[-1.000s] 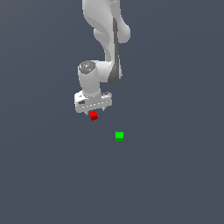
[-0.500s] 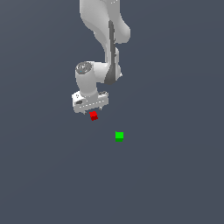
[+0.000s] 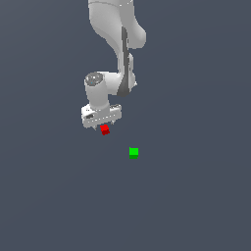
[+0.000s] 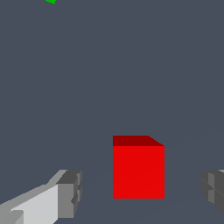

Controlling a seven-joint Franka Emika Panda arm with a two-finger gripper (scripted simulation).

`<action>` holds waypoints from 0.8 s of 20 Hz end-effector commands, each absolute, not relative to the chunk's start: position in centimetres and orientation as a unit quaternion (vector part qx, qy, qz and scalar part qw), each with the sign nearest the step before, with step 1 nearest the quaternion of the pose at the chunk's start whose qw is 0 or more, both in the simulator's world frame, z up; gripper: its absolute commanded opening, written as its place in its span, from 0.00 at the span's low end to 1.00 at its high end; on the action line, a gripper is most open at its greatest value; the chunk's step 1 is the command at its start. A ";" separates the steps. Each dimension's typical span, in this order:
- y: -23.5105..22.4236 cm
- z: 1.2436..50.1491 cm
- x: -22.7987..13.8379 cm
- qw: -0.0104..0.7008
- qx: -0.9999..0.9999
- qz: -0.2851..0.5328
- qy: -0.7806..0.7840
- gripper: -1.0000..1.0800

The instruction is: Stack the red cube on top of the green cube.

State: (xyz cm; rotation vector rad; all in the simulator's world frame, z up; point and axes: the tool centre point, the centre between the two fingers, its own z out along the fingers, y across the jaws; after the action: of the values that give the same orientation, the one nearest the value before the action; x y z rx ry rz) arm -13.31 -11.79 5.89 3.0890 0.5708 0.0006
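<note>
The red cube (image 3: 104,130) rests on the dark grey floor, just under the white gripper (image 3: 103,126). In the wrist view the red cube (image 4: 138,167) sits between the two grey fingertips (image 4: 70,194), with clear gaps on both sides, so the gripper (image 4: 141,192) is open around it without touching. The green cube (image 3: 134,152) lies on the floor apart from it, toward the exterior view's right and nearer the camera. Only a sliver of the green cube (image 4: 51,1) shows at the wrist view's edge.
The white arm (image 3: 120,44) rises above the gripper toward the top of the exterior view. The floor (image 3: 196,196) is a plain dark grey surface with no other objects on it.
The gripper has come down slightly over the red cube. Both cubes stay where they were.
</note>
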 end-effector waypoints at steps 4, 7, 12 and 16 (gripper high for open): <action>-11.8 3.5 -13.4 0.000 0.983 0.000 0.182 0.96; -11.8 2.6 -13.4 0.000 0.983 0.000 0.182 0.96; -11.8 2.0 -13.3 0.000 0.983 0.000 0.183 0.96; -11.8 2.0 -13.3 0.000 0.983 0.000 0.183 0.00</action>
State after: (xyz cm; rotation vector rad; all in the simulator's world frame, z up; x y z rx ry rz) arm -13.35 -11.86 2.03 3.0887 0.5732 0.0001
